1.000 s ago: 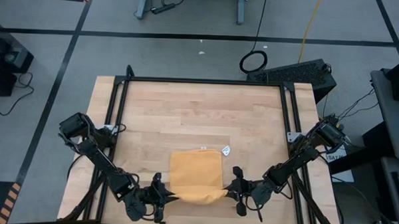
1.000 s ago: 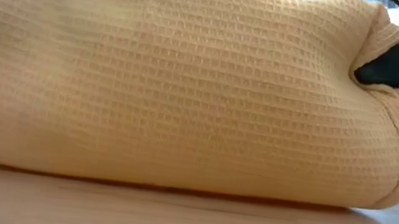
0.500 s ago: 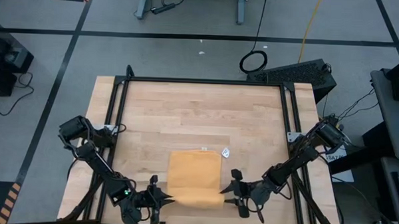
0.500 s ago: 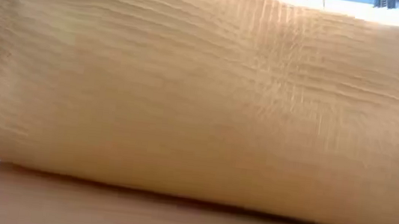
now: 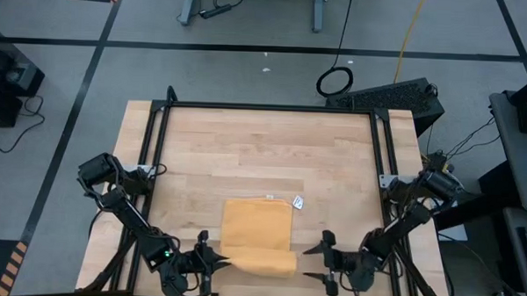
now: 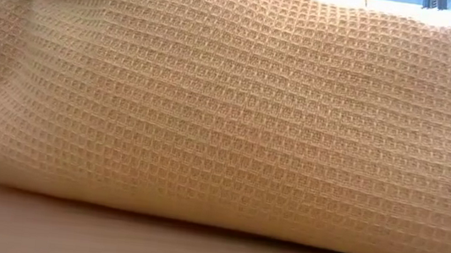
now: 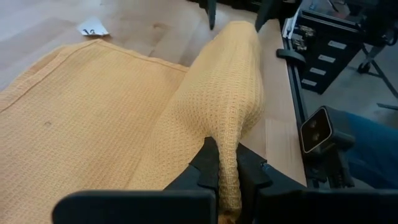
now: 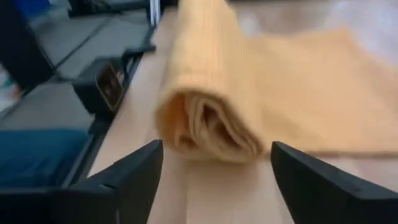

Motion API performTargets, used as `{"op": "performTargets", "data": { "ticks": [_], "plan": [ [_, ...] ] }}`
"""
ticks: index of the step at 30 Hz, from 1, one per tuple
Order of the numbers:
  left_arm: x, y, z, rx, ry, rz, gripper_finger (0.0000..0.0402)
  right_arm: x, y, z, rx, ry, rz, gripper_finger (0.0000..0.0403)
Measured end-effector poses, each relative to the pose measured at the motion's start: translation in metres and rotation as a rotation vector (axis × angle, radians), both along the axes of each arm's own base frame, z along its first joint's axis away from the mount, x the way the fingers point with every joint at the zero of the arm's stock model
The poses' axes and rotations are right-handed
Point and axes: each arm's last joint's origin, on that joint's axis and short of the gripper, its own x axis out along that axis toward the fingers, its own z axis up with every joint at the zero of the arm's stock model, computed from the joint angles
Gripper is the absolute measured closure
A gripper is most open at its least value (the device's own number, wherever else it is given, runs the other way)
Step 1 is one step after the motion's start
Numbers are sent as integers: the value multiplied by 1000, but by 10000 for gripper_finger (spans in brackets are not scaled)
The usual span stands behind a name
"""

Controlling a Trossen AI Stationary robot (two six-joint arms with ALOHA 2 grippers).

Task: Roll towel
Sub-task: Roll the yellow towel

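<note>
While the left gripper pinches one end of the towel roll, the right gripper stands apart. Its fingers gape wide, holding nothing.

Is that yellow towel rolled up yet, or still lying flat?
Partly rolled: the towel has a roll along its near edge, its coiled end showing in the right wrist view, while the rest lies flat on the table.

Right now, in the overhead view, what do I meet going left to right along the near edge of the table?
Left gripper, shut on the rolled end → towel → right gripper, open and clear of the towel.
</note>
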Motion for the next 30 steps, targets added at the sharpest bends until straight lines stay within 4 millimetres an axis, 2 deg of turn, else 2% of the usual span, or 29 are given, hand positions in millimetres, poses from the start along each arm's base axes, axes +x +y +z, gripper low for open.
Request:
{"op": "performTargets", "data": {
  "ticks": [4, 8, 10, 15, 25, 28, 30],
  "plan": [
    [0, 0, 0, 0, -4, 3, 384, -4, 13, -6, -51, -121, 1, 83],
    [0, 0, 1, 2, -12, 12, 384, 3, 23, -14, -74, -188, 20, 25],
    [0, 0, 1, 3, -13, 13, 384, 8, 26, -19, -100, -198, -4, 9],
    [0, 0, 1, 1, -14, 14, 384, 22, 29, -24, -190, -210, -63, 15],
    [1, 1, 1, 2, -17, 20, 384, 50, 35, -29, -162, -219, -119, 16],
    [1, 1, 1, 4, -16, 21, 384, 52, 36, -29, -148, -220, -129, 49],
    [0, 0, 1, 4, -16, 17, 384, 53, 36, -29, -147, -222, -131, 90]
  ]
}}
